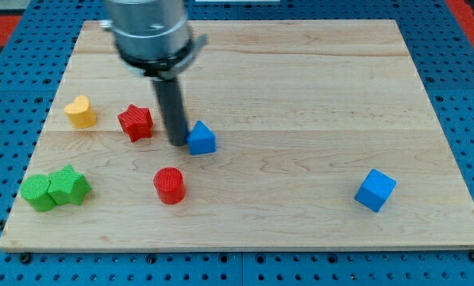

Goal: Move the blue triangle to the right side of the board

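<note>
**Pressing up to the blue triangle's left side**

Standing left of centre on the wooden board (300, 71), the blue triangle (202, 138) has my tip (178, 144) right against its left face, touching or as good as touching; the narrow gap, if any, cannot be made out. The dark rod drops from the grey arm housing (151, 32) at the upper left of the frame. It carries no claw (just a plain rod end), so nothing opens, closes or holds anything.

Left of the rod sits the red star (135, 122), just beside it but apart. Further left lies the yellow heart (81, 112). Below the triangle, toward the lower middle-left, stands the red cylinder (170, 185). At the lower left corner two green blocks touch each other: a green cylinder (36, 193) and a green block (68, 186) of faceted shape. Well apart, at the lower right of the frame, rests the blue cube (375, 191).
</note>
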Available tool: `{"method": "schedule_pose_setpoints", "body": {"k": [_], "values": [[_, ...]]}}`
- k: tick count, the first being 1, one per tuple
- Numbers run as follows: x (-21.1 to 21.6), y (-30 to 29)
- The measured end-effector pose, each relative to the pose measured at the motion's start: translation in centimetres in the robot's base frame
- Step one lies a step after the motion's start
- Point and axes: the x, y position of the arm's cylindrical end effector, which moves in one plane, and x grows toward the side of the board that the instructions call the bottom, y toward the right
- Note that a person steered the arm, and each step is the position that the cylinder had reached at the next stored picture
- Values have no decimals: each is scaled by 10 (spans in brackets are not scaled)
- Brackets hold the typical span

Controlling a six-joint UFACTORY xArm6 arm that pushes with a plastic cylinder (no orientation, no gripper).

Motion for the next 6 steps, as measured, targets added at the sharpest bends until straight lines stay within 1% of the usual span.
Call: {"method": "schedule_pose_setpoints", "body": {"k": [2,3,5,6], "values": [[-1,73],[10,88],[12,88],[12,77]]}}
